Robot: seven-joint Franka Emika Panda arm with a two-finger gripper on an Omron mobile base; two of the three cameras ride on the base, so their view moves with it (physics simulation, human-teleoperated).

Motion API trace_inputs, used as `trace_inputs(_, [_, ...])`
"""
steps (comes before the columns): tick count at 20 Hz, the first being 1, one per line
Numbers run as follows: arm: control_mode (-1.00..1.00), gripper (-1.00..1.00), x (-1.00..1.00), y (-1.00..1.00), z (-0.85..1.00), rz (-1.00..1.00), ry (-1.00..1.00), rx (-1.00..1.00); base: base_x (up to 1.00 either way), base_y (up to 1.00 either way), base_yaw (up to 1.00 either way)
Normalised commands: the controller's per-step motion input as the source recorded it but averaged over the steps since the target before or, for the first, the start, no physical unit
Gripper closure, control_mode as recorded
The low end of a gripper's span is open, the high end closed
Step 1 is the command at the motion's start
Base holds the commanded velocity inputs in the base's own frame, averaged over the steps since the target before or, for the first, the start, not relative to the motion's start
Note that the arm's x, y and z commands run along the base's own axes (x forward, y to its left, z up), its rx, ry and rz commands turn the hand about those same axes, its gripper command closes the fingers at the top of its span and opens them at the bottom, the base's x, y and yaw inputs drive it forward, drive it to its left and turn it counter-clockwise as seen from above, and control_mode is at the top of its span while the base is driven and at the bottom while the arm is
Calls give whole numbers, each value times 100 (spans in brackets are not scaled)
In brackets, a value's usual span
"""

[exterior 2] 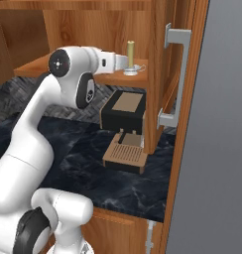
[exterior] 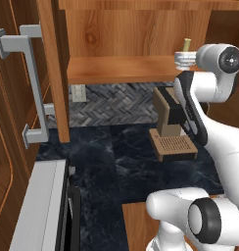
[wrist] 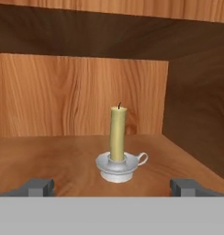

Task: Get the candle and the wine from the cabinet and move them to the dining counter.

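The candle (wrist: 117, 137) is a pale yellow stick with a dark wick. It stands upright in a small silver holder with a ring handle, on the wooden shelf (wrist: 54, 158) of the cabinet (exterior: 116, 68), near the right wall. My gripper (wrist: 113, 188) is open, level with the shelf and just short of the candle, with a fingertip on each side and nothing between them. From the right base view the hand (exterior 2: 118, 62) reaches in from the left toward the candle (exterior 2: 130, 53). In the left base view the candle (exterior: 186, 45) peeks out behind my arm. The wine and the dining counter are out of view.
Both cabinet doors stand open: the left one with its grey bar handle (exterior: 33, 83), the right one with its handle (exterior 2: 173, 74). Below the shelf a brown and black coffee machine (exterior 2: 124, 116) sits on the dark marble worktop (exterior: 116, 157), backed by herringbone tiles (exterior: 116, 103).
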Motion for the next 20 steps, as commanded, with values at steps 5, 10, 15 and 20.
trace_inputs(5, [-100,-100,23,0,0,0,1,8,0,0,0])
trace_inputs(10, [-100,-100,13,0,0,0,1,5,0,0,0])
trace_inputs(15, [-100,-100,5,-2,1,0,0,0,0,0,0])
trace_inputs(20, [-100,-100,19,-10,20,0,3,0,0,0,0])
